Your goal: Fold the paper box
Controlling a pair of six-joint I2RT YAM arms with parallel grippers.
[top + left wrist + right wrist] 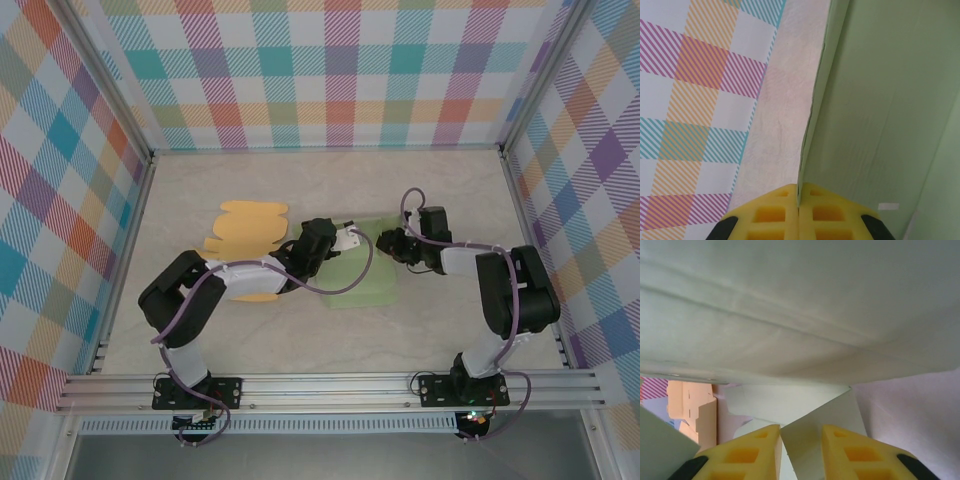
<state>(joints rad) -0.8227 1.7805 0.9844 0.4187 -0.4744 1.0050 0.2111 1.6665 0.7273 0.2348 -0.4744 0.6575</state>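
Left jaws: pinched shut on paper box edge.
Right jaws: apart, straddling box flap.
Advice: hold edge steady; crease flap slowly.

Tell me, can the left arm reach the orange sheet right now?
Probably not yet: the left gripper is shut on the edge of the green box. The orange sheet lies close beside that arm, mostly uncovered.

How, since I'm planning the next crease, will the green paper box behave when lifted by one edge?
Probably floppy: the green paper box is a thin sheet, its edge pinched between the left fingers. Likely light, and it may bend along its creases.
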